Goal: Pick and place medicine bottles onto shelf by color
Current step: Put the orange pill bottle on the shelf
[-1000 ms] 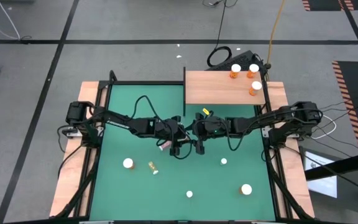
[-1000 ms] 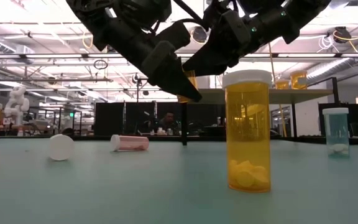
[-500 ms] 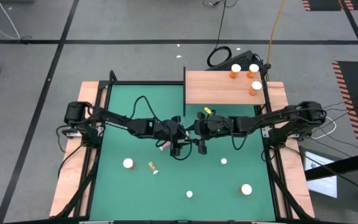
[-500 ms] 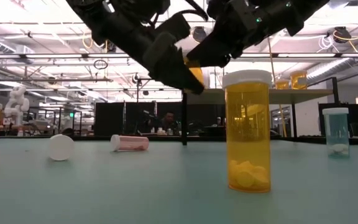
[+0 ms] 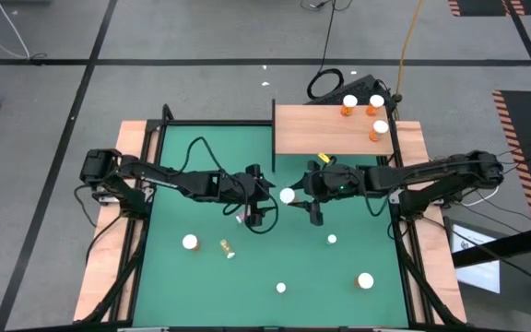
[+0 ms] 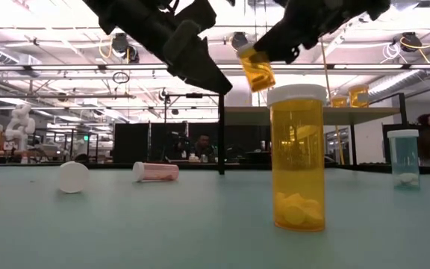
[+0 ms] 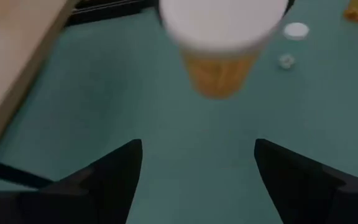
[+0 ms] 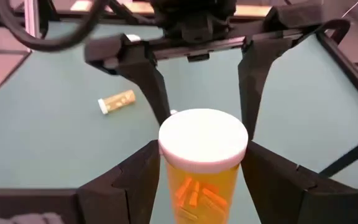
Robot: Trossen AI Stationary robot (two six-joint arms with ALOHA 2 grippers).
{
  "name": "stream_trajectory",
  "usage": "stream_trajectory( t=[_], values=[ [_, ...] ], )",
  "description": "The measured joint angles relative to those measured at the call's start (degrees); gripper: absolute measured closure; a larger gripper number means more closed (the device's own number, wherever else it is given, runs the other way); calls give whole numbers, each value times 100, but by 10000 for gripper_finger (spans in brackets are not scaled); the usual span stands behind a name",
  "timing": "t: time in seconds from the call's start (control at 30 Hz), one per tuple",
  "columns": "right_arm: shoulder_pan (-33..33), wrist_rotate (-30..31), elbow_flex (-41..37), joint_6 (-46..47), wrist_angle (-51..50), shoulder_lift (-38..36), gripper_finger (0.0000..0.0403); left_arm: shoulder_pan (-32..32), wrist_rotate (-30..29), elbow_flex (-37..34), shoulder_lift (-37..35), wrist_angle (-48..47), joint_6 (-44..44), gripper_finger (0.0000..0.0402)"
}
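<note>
Bottle [image 5: 288,195] in right end effector [image 5: 295,197]; open left end effector [image 5: 267,197] facing.

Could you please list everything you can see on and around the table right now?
shelf: one, light-brown wood, mat's far edge
shelf bottles: three, orange, white caps, shelf's right part
held bottle: one, orange, white cap, in the air above mid-mat
upright bottles: four, white caps, mat's near half
lying amber bottle: one, beside the leftmost upright one
lying pink bottle: one, on the mat near the left arm
green mat: one, covers the table
cables: black coil, yellow lead, floor behind the shelf
left gripper: open, beside held bottle, not touching
right gripper: shut on held bottle
</note>
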Motion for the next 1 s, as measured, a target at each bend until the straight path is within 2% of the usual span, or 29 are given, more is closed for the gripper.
stream_trajectory(
  t=[0.13, 0.3, 0.43, 0.63, 0.7, 1.0],
  values=[
    [-7, 103, -4, 2, -360, -418, 196, 4, -163, -5, 11, -282, -24, 87],
    [-5, 901, -101, 65, -775, -938, 195, 4, -187, -7, 9, -335, -90, 87],
    [-7, 1917, -475, 49, -740, -1432, 195, -8, -187, -7, 9, -269, -126, 87],
    [-13, 3972, -1131, 204, -422, -2139, 195, -13, -185, -7, 9, -237, -168, 87],
    [-18, 4478, -1341, 194, -134, -2310, 195, -13, -185, -7, 9, -188, -168, 87],
    [-628, 5036, -2220, 200, 1402, -2477, 195, -13, -139, -7, 9, 16, -149, 87]
  ],
)
